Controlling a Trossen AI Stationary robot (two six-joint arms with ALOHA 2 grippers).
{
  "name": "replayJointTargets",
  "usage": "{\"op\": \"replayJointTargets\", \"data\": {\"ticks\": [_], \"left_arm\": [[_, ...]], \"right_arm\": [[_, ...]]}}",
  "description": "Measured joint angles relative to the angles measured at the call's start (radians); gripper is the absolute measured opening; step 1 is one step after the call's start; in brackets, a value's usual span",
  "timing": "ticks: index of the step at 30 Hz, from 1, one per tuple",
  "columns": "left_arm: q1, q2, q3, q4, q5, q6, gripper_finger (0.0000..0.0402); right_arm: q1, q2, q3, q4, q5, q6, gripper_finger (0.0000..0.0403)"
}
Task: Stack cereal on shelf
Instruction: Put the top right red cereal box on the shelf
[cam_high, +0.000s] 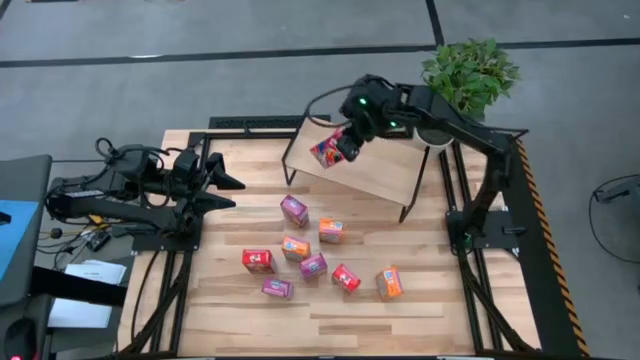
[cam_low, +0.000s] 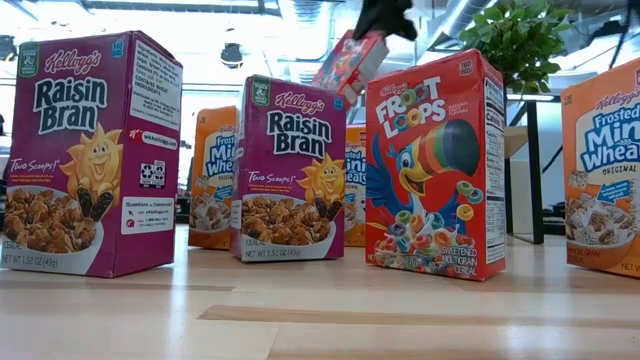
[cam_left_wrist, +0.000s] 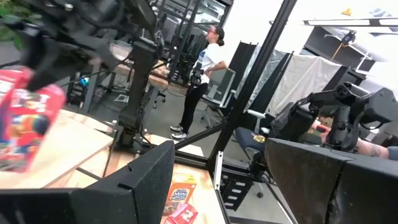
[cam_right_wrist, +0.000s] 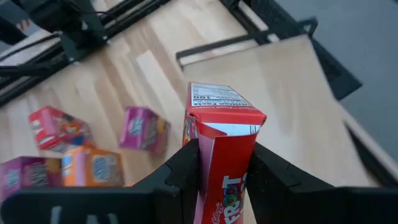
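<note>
My right gripper (cam_high: 341, 148) is shut on a red cereal box (cam_high: 326, 150) above the left end of the shelf (cam_high: 385, 170), a light wood board on a black wire frame. In the low view this box (cam_low: 350, 60) hangs tilted in the air. Several more boxes stand or lie on the tabletop in front of the shelf: three magenta (cam_high: 294, 211), three orange (cam_high: 331, 231), two red (cam_high: 346, 278). My left gripper (cam_high: 228, 192) waits open at the table's left side, touching nothing. My right gripper pinches the red box (cam_right_wrist: 225, 134) between its two fingers (cam_right_wrist: 180, 177), one on each of two opposite sides. The fingers come slanting down from above. The box's free end (cam_right_wrist: 217, 99) points away from the wrist. It is lifted clear and tilted over the shelf board (cam_right_wrist: 292, 93).
A potted plant (cam_high: 470, 72) stands at the shelf's far right corner. Black frame rails (cam_high: 500, 260) run along the table's left and right edges. Bare wood shows at the table's near edge (cam_high: 330, 325). A person (cam_left_wrist: 199, 81) stands in the room beyond the table.
</note>
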Motion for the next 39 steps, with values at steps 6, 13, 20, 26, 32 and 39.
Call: {"op": "replayJointTargets", "data": {"ticks": [6, 13, 20, 26, 32, 39], "left_arm": [[0.000, 0.000, 0.000, 0.000, 0.000, 0.007, 0.0244], [0.000, 0.000, 0.000, -0.006, -0.014, 0.031, 0.0244], [0.000, 0.000, 0.000, -0.017, -0.021, 0.029, 0.0244], [0.000, 0.000, 0.000, -0.017, -0.024, 0.029, 0.0244], [0.000, 0.000, 0.000, -0.016, -0.024, 0.029, 0.0244], [0.000, 0.000, 0.000, -0.016, -0.051, 0.029, 0.0244]], "right_arm": [[-0.033, 0.149, 0.245, -0.081, 0.035, -0.109, 0.0129], [-0.047, 0.213, 0.230, -0.115, 0.124, -0.185, 0.0130], [-0.052, 0.248, 0.228, -0.166, 0.149, -0.219, 0.0129], [-0.040, 0.246, 0.228, -0.129, 0.169, -0.231, 0.0139], [-0.041, 0.248, 0.228, -0.131, 0.170, -0.237, 0.0165], [-0.041, 0.249, 0.228, -0.115, 0.170, -0.237, 0.0213]]}}
